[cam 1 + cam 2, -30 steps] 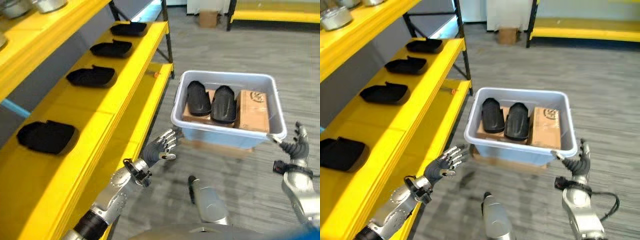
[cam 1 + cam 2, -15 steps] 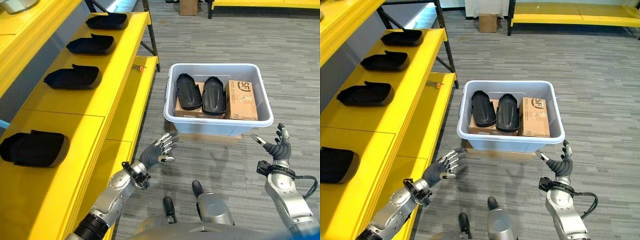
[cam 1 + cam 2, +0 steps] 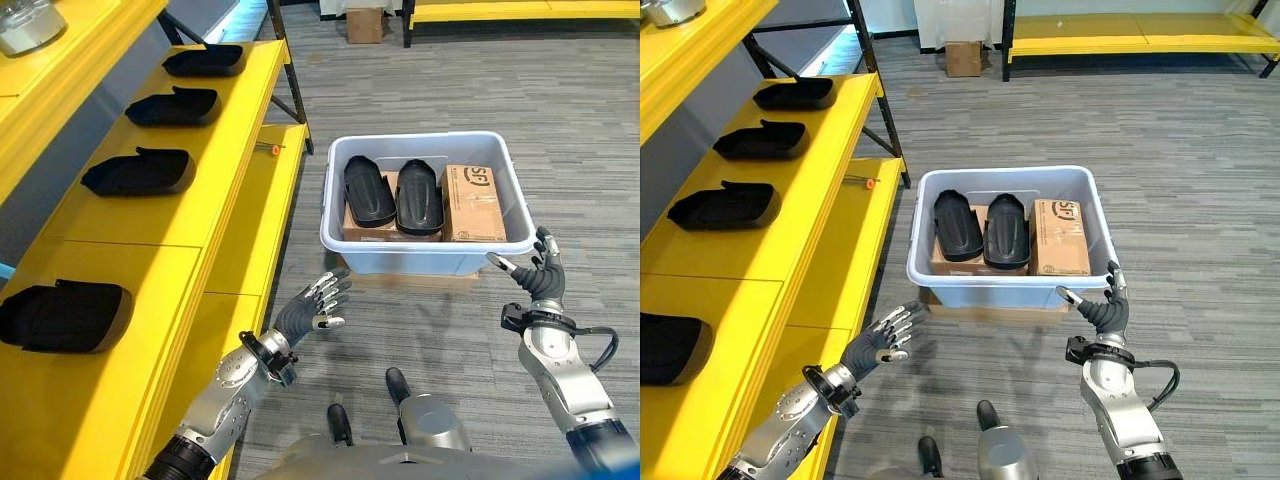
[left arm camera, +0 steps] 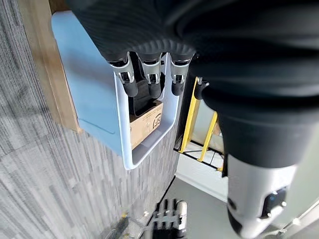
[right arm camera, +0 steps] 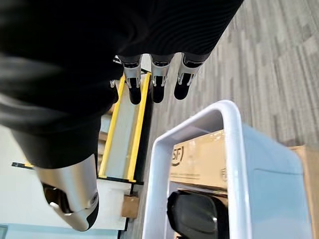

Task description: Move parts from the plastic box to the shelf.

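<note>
A pale blue plastic box point(image 3: 424, 259) stands on the floor on a flat cardboard piece. Inside lie two black moulded parts point(image 3: 368, 190) point(image 3: 418, 196) side by side and a brown carton point(image 3: 472, 203). My left hand point(image 3: 307, 308) hovers open below the box's near left corner, fingers spread. Just off the near right corner my right hand point(image 3: 540, 281) is open too, thumb pointing at the box wall. Neither hand touches anything. Several black parts point(image 3: 137, 172) point(image 3: 62, 315) rest on the yellow shelf point(image 3: 170, 240) at the left.
A lower yellow shelf board point(image 3: 258, 215) juts toward the box, with a small orange-tipped item point(image 3: 272, 150) on it. A metal pot point(image 3: 24, 21) sits on the upper shelf. A cardboard box point(image 3: 363, 22) and another yellow rack point(image 3: 1120, 30) stand far back.
The camera has shifted, so the whole scene slid. My right hand has come closer to the box's near right corner; my left hand stays open below the left corner.
</note>
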Tool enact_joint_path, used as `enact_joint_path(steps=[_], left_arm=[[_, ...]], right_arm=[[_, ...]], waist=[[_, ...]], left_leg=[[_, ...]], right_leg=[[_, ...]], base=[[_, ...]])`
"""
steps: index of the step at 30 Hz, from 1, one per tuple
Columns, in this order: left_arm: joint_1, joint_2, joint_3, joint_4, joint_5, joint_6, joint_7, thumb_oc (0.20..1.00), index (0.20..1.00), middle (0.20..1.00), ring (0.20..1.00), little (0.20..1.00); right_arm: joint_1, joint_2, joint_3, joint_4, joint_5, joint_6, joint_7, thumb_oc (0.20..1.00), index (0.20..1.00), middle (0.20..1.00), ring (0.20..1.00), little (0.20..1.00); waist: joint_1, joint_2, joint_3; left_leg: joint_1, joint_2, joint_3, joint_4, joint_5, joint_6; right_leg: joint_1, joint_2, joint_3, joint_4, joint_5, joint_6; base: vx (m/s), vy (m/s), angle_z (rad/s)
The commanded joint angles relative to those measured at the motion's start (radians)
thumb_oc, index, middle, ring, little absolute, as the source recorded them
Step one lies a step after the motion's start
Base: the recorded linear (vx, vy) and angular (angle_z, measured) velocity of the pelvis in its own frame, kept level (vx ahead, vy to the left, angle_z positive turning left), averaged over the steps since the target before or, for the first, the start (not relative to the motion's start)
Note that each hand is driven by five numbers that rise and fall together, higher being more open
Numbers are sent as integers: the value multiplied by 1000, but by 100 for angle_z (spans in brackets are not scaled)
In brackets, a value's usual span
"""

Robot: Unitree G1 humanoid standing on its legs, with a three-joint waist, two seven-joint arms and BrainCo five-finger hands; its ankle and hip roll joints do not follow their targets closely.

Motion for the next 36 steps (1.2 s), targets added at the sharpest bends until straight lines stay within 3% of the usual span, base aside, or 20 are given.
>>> enact_joint_path(steps=[1,3,5,6,9,11,12,14,17,25,31,33,36], left_arm=[[23,14,17,-46,67,-35,-11,1000,1000,1000,1000,1000],[13,33,9,-35,212,-67,24,1000,1000,1000,1000,1000],[-6,52,2,0,128,-53,24,1000,1000,1000,1000,1000],[-18,42,5,5,116,-36,28,1000,1000,1000,1000,1000],[-33,37,-11,14,160,-45,66,1000,1000,1000,1000,1000],[-52,31,-28,20,148,-49,108,1000,1000,1000,1000,1000],[-61,27,-38,26,144,-50,121,1000,1000,1000,1000,1000],[-86,11,-89,59,171,-60,130,1000,1000,1000,1000,1000],[-63,16,-104,73,172,-86,126,1000,1000,1000,1000,1000],[-41,11,-95,75,116,-111,161,1000,1000,1000,1000,1000],[-17,13,-83,62,124,-108,104,1000,1000,1000,1000,1000],[-28,18,-88,52,131,-95,52,1000,1000,1000,1000,1000],[-44,21,-86,47,120,-112,61,1000,1000,1000,1000,1000]], right_arm=[[-16,-22,8,-15,-51,-26,21,1000,1000,1000,1000,1000],[-29,-18,6,3,-17,-50,99,1000,1000,1000,1000,1000],[-55,-31,27,7,-39,-82,136,1000,1000,1000,1000,1000],[-67,-31,44,1,-29,-85,146,1000,1000,1000,1000,1000],[-118,-33,67,17,4,-108,198,1000,1000,1000,1000,1000],[-151,-43,85,19,28,-107,216,1000,1000,1000,1000,1000],[-161,-46,87,18,32,-102,219,1000,1000,1000,1000,1000],[-168,-43,85,16,-1,-90,172,1000,1000,1000,1000,1000],[-161,-28,59,33,-6,-55,118,1000,1000,1000,1000,1000],[-149,-22,35,62,-43,-29,71,1000,1000,1000,1000,1000],[-120,-40,8,39,-91,-24,56,1000,1000,1000,1000,1000],[-114,-56,-9,26,-123,-37,48,1000,1000,1000,1000,1000],[-113,-81,-7,10,-163,-57,80,1000,1000,1000,1000,1000]], waist=[[17,-37,-49],[16,-43,-56],[25,-50,-52],[38,-55,-40],[63,-76,-16],[67,-90,-6],[63,-94,-6],[25,-99,-13],[13,-94,-9],[14,-70,-13],[7,-47,-23],[-4,-32,-26],[-17,-15,-15]], left_leg=[[-57,19,45,90,-112,14],[-52,18,59,104,-125,24],[-64,17,59,128,-129,33],[-63,15,63,142,-143,50],[-49,11,91,156,-159,61],[-30,3,116,158,-175,64],[-25,-4,116,154,-182,66],[-11,-19,98,140,-187,65],[14,-7,98,130,-191,56],[15,23,88,110,-172,29],[19,60,56,75,-136,1],[2,91,39,81,-120,-16],[-16,117,26,126,-123,-31]], right_leg=[[7,-67,-74,62,-85,53],[3,-82,-72,91,-91,67],[-22,-86,-87,144,-101,67],[-46,-93,-127,212,-119,70],[-91,-110,-201,252,-92,82],[-103,-112,-226,185,-42,92],[-105,-107,-214,149,-18,97],[-152,-86,-102,52,84,128],[-175,-103,-83,35,121,146],[-121,-99,-96,26,55,105],[-64,-93,-75,46,-9,85],[-64,-92,-80,98,-55,73],[-86,-90,-87,189,-113,53]], base=[[212,293,-10],[137,225,-14],[49,145,-17],[48,114,-22],[44,36,-58],[62,-32,-169],[75,-82,-146],[138,-196,-45],[114,-188,10],[66,-206,11],[91,-230,14],[97,-386,31],[64,-302,22]])
